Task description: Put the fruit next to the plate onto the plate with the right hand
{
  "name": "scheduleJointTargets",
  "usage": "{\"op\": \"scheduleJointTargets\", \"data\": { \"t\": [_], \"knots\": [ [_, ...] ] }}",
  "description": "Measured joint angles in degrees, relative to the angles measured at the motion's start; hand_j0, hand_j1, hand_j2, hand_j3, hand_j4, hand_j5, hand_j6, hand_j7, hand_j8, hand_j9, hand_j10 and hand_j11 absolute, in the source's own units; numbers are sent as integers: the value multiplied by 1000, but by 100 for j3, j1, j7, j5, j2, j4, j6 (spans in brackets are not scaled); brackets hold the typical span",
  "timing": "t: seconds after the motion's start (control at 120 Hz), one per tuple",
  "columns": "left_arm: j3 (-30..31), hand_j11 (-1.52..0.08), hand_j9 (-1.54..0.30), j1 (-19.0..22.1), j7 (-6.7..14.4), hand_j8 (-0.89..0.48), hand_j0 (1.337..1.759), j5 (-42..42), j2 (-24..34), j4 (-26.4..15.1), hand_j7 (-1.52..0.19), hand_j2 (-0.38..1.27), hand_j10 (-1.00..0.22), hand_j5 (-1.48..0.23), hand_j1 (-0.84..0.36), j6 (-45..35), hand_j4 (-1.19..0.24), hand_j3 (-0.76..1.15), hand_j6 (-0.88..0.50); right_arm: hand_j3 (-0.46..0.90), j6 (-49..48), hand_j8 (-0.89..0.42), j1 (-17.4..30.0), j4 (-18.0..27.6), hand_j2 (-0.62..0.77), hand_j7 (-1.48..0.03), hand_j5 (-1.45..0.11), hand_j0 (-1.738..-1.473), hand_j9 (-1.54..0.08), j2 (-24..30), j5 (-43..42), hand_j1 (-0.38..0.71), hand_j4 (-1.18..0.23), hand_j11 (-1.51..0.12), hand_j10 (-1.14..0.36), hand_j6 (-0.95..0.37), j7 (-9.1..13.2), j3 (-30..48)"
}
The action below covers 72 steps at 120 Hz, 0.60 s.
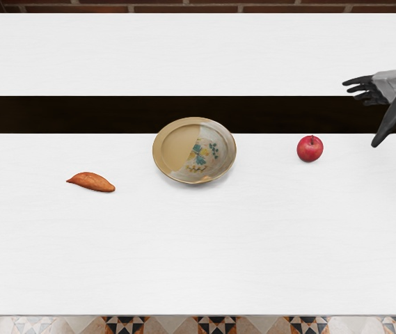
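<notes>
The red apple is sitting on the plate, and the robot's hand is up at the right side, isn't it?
Not quite. The head view shows the red apple sitting on the table, off to the picture's right of the plate and not touching it. The right hand is up at the right side, as you said.

Sweet potato (90, 182) lying on white table (198, 264), patterned floor tiles (218, 325) below

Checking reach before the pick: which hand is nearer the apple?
Right. The right hand hovers open, above and right of the apple in the picture, not touching it. The left hand is not in view.
</notes>
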<state>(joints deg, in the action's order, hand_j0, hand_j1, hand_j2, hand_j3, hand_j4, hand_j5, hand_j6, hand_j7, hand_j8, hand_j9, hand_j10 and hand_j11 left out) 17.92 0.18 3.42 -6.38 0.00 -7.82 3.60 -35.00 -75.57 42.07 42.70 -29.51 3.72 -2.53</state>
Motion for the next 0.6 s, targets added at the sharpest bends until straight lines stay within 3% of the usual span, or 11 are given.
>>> {"op": "scheduleJointTargets", "data": {
  "t": [0.092,0.133,0.225,0.3,0.375,0.467,0.6],
  "knots": [
    [-1,-318,-318,0,0,-245,1658,-1,0,0,-318,49,-245,-318,55,0,-245,0,-245,0,0,-30,-37,38,-4,-35,-35,-1658,-35,-26,11,-318,-30,-35,-29,-31,30,7],
    [-1,-318,-318,0,-1,-245,1658,0,0,0,-318,49,-245,-318,55,0,-245,0,-245,0,0,-30,-144,263,-4,-35,-35,-1658,-35,-39,19,-318,-30,-35,-29,-31,192,16],
    [0,-318,-318,0,0,-245,1658,0,0,0,-318,49,-245,-318,55,0,-245,0,-245,0,0,-30,-471,1098,-5,-35,-36,-1658,-35,104,39,-318,-30,-35,-29,-31,1070,158],
    [-1,-318,-318,0,0,-245,1658,0,0,0,-318,49,-245,-318,55,0,-245,0,-245,0,-1,-31,-586,1753,-5,-35,-36,-1658,-36,210,43,-317,-31,-36,-30,-32,2065,562],
    [-1,-318,-318,0,0,-245,1658,0,0,0,-318,49,-245,-318,55,0,-245,0,-245,0,-1,-31,-643,2372,-5,-36,-36,-1658,-36,316,-42,-317,-31,-36,-30,-32,2611,999],
    [0,-318,-318,0,0,-245,1658,-1,0,0,-318,49,-245,-318,55,0,-245,0,-245,0,-1,-31,-626,3122,-5,-36,-37,-1658,-37,404,-558,-316,-31,-37,-30,-32,2914,1245],
    [0,-318,-318,0,0,-245,1658,0,0,0,-318,49,-245,-318,55,0,-245,0,-245,0,346,-33,-292,3714,-6,-37,-38,-1658,-38,401,-1426,-315,-32,-37,-31,-34,3069,1360]
  ]
}}
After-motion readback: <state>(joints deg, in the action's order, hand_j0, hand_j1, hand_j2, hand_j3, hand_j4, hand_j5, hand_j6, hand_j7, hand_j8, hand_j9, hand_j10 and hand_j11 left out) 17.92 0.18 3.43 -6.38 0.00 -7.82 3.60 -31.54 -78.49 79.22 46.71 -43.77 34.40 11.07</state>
